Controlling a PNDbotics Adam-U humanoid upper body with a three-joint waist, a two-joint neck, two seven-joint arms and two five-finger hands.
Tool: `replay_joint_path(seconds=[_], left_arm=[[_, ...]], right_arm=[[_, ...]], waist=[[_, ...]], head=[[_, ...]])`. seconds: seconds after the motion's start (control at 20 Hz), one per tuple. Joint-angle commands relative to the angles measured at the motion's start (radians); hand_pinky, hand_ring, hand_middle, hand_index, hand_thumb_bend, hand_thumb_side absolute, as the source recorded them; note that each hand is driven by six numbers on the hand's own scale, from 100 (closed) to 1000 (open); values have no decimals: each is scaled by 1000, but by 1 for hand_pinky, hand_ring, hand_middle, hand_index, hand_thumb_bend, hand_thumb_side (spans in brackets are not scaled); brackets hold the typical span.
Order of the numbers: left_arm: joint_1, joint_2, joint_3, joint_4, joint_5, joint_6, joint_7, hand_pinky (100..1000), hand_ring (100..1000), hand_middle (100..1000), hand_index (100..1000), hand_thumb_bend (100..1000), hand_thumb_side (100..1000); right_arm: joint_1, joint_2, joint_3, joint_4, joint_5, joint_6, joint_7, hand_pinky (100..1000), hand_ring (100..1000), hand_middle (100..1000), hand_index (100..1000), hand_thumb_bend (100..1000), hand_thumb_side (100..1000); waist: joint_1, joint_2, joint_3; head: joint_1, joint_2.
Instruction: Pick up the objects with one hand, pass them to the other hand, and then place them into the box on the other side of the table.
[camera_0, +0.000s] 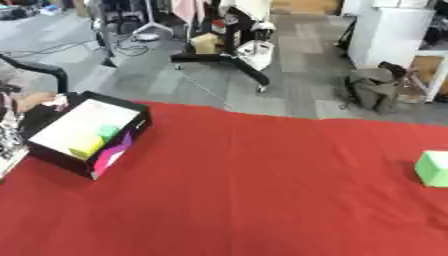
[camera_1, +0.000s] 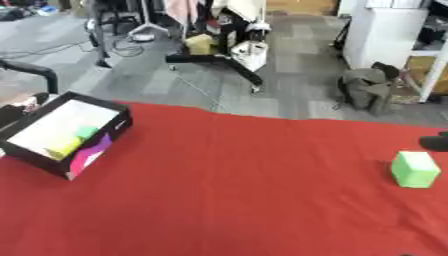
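A light green cube (camera_1: 415, 169) sits on the red tablecloth at the right. At the far left stands a black box (camera_0: 52, 154) with a white inside and a pink patch on its side. Inside it lie a small green block (camera_0: 108, 132) and a yellow block (camera_0: 87, 148). A dark shape at the right edge, just above and beyond the cube, seems to be part of my right hand (camera_1: 435, 142); it is not touching the cube. Silver and black parts of my left hand (camera_0: 7, 142) show at the left edge beside the box.
The red cloth (camera_0: 245, 190) covers the table between box and cube. Beyond the far edge lies grey floor with a black wheeled stand (camera_0: 223, 55), cables, a grey bag (camera_0: 372, 90) and a white cabinet (camera_0: 389, 30).
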Motion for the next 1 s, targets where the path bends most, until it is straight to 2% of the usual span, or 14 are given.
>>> replay_joint_path(seconds=[0.05, 0.1, 0.25, 0.3, 0.35, 0.4, 0.55, 0.65, 0.8, 0.9, 0.95, 1.0], left_arm=[[-7, 43, 3, -96, -3, 342, 355, 943, 890, 828, 751, 680, 615], [-7, 29, -18, -197, 16, 295, 355, 942, 882, 823, 742, 647, 609], [25, 2, -81, -497, 58, 152, 352, 927, 863, 811, 741, 635, 584], [35, -4, -106, -586, 60, 104, 332, 917, 841, 786, 741, 630, 582], [34, -15, -131, -642, 58, 29, 285, 913, 830, 769, 732, 608, 596], [26, -30, -152, -669, 54, -71, 226, 909, 803, 727, 691, 576, 616], [-1, -87, -197, -693, 93, -373, 32, 907, 783, 701, 665, 548, 638], [-25, -127, -222, -695, 129, -509, -84, 906, 768, 677, 642, 531, 637], [-64, -187, -251, -696, 164, -617, -214, 903, 762, 665, 638, 498, 644], [-85, -226, -261, -696, 153, -647, -283, 898, 756, 647, 617, 492, 645], [-95, -248, -265, -696, 137, -654, -313, 898, 754, 640, 610, 539, 590], [-105, -272, -273, -696, 124, -662, -339, 899, 752, 636, 609, 480, 652]], right_arm=[[-8, -29, -16, -16, 6, 5, -6, 864, 807, 791, 964, 500, 539], [-10, -42, -22, -16, 7, 7, -10, 862, 807, 793, 965, 501, 536], [-20, -98, -42, 8, 2, 31, -29, 869, 810, 799, 968, 499, 529], [-25, -123, -49, 33, 0, 40, -33, 883, 815, 811, 970, 491, 526], [-32, -152, -58, 70, -4, 47, -37, 889, 820, 827, 975, 490, 526], [-42, -183, -66, 116, -5, 51, -39, 900, 828, 841, 978, 484, 519], [-79, -264, -80, 284, -9, 32, -28, 927, 847, 872, 986, 481, 526], [-114, -306, -87, 418, -5, 15, -9, 945, 862, 892, 990, 485, 534], [-172, -338, -106, 605, 22, 4, 19, 970, 904, 914, 997, 489, 545], [-212, -348, -122, 720, 46, 6, 27, 989, 931, 920, 998, 491, 543], [-232, -354, -131, 776, 59, 9, 29, 996, 935, 919, 998, 392, 479], [-251, -359, -139, 830, 71, 11, 29, 1000, 936, 919, 997, 495, 540]], waist=[[0, -10, 3], [-3, -10, 7], [-8, -9, 20], [-10, -9, 24], [-12, -9, 31], [-14, -9, 39], [-16, -7, 60], [-15, -2, 75], [-14, 6, 91], [-13, 15, 103], [-13, 21, 111], [-13, 27, 120]], head=[[-38, -4], [-82, 8], [-231, 54], [-288, 75], [-347, 97], [-404, 116], [-542, 150], [-617, 152], [-686, 147], [-712, 142], [-724, 137], [-738, 132]])
